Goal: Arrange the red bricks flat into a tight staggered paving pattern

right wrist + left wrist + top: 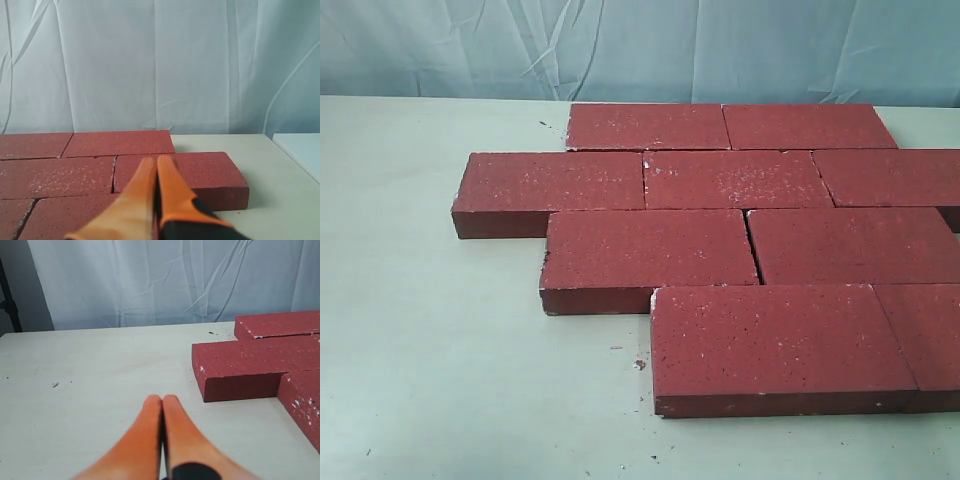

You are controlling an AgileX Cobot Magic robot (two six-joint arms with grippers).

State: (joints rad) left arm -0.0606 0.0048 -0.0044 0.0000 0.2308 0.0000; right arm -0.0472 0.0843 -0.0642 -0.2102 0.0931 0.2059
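Several red bricks (645,250) lie flat on the pale table (430,330) in four staggered rows, edges touching or nearly so, with a thin gap (752,245) in the third row. The front row's brick (775,340) sits nearest the camera. Neither gripper shows in the exterior view. In the left wrist view, my left gripper (162,399) is shut and empty over bare table, apart from the nearest red brick (240,370). In the right wrist view, my right gripper (157,161) is shut and empty above the end brick (200,170) of a row.
A light blue curtain (640,45) hangs behind the table. Small crumbs (638,364) lie on the table by the front brick. A table edge (292,152) runs past the bricks in the right wrist view. A dark stand (7,300) rises beside the curtain.
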